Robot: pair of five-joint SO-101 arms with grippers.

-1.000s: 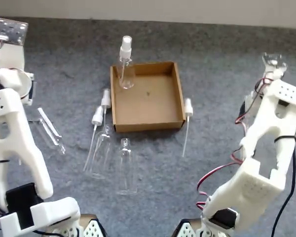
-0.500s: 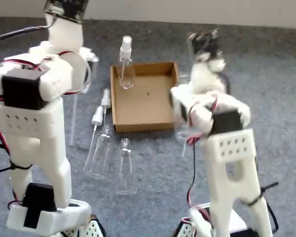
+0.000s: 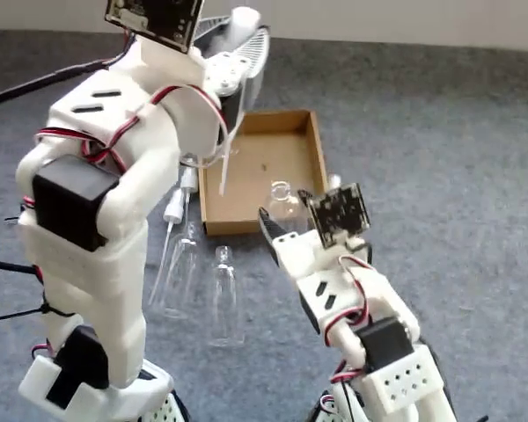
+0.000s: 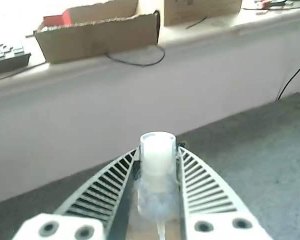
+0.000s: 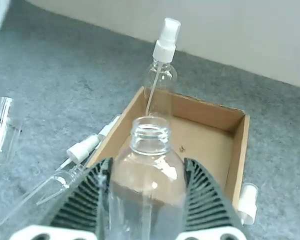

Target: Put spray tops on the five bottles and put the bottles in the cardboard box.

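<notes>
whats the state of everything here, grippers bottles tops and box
left gripper, shut on spray top
spray top, held up, not on a bottle
right gripper, shut on held bottle
held bottle, upright, neck open, no top
capped bottle, upright, top on
lying bottles, on their sides, no tops
loose tops, lying flat, unattached
box, open

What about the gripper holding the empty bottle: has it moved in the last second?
Yes. The right gripper swung in from far right of the cardboard box to its near right corner.
</notes>
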